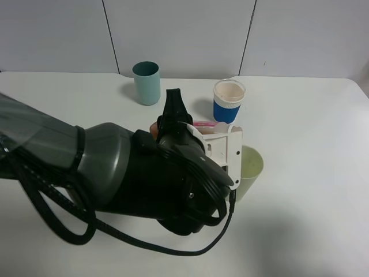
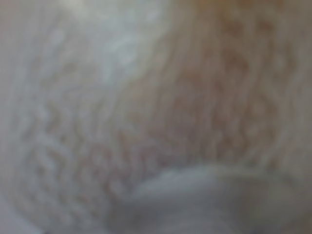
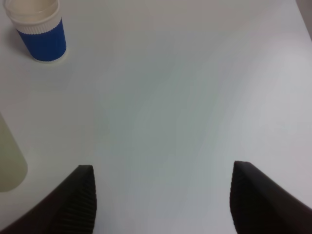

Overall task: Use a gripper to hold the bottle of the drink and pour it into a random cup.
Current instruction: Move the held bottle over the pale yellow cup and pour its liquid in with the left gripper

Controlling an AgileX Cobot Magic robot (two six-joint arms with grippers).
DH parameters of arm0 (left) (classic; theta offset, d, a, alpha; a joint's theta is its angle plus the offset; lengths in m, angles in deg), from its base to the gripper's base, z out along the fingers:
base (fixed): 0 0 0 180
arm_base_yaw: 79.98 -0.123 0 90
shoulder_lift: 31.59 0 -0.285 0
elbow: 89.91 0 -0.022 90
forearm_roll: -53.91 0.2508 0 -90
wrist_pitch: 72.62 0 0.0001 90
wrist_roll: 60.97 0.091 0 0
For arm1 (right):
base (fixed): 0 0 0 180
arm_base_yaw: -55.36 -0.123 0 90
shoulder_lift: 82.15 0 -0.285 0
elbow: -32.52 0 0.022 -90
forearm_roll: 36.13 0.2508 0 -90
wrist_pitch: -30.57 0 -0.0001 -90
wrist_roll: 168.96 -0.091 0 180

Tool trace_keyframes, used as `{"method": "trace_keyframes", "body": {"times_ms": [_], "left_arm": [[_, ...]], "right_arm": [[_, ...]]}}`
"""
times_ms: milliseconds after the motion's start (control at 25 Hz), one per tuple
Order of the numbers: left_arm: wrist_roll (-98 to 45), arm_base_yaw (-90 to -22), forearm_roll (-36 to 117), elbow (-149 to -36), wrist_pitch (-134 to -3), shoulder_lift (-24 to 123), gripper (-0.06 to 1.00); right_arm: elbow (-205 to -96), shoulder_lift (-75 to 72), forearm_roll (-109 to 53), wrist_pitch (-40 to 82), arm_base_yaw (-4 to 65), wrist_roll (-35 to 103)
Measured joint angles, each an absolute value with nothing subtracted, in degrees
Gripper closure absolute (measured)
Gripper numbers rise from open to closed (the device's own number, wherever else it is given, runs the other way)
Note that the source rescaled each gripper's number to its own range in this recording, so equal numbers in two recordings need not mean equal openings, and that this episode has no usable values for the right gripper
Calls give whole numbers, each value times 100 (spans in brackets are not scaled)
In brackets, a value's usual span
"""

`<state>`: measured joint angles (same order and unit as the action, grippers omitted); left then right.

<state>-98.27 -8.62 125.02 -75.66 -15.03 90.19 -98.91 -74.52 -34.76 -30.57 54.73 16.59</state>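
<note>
My left gripper, a white claw on the bulky black arm, is shut on the bottle. The bottle lies tipped on its side, with only its red-and-white label and clear neck showing above the claw. The pale yellowish-green cup stands just right of the claw, partly hidden behind it. The left wrist view is a blur of the bottle pressed close, tinted brown by the drink. My right gripper hangs open over bare table with nothing between its dark fingers; the cup shows at that view's edge.
A teal cup stands at the back of the white table. A white cup with a blue sleeve stands just behind the bottle. The left arm's black cable loops over the table's front.
</note>
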Motion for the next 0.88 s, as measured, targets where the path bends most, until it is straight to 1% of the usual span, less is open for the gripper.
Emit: {"method": "trace_keyframes", "body": {"times_ms": [320, 560, 880], "left_arm": [[-9619, -862, 12334, -7572, -1444, 9019, 93], [-9569, -862, 12190, -7888, -1284, 9113, 93], [-9378, -862, 12209, -7906, -1129, 9157, 93]], "right_arm": [[-9891, -7452, -3476, -3057, 5473, 1659], [-9891, -7452, -3476, -3057, 5473, 1659], [-9891, -7452, -3476, -3057, 5473, 1659]]}}
